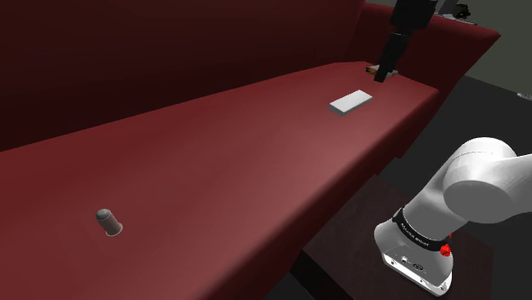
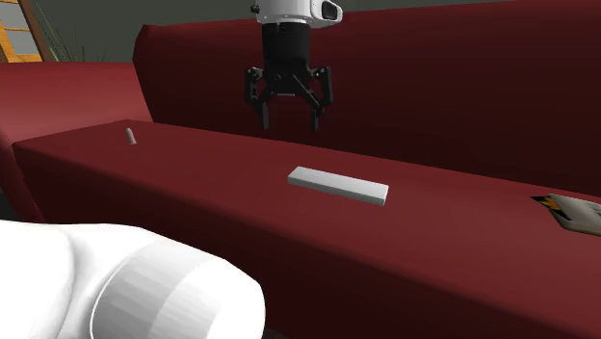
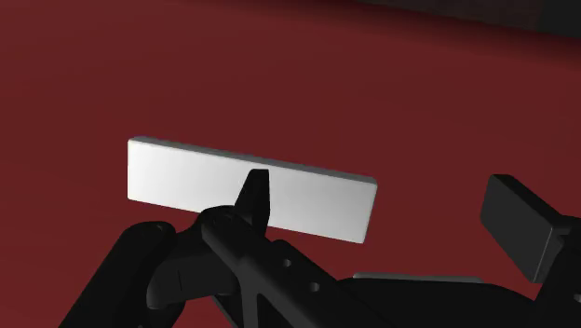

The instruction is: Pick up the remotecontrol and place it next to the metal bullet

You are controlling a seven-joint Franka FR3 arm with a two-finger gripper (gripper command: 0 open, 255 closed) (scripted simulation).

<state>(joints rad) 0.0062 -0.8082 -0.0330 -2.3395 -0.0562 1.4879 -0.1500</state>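
Note:
The remote control is a plain white flat slab lying on the dark red sofa seat. My black gripper hangs open above the seat, a little behind the remote, touching nothing. In the wrist view the remote lies just beyond the open gripper, partly behind one fingertip. The bullet is a small grey-brown cylinder with a rounded end. It rests on the same seat far from the remote, toward the shoulder view's left.
The sofa's red backrest rises right behind the gripper. A small flat object with an orange mark lies on the seat near the armrest end. The robot's white base stands beside the sofa's front edge.

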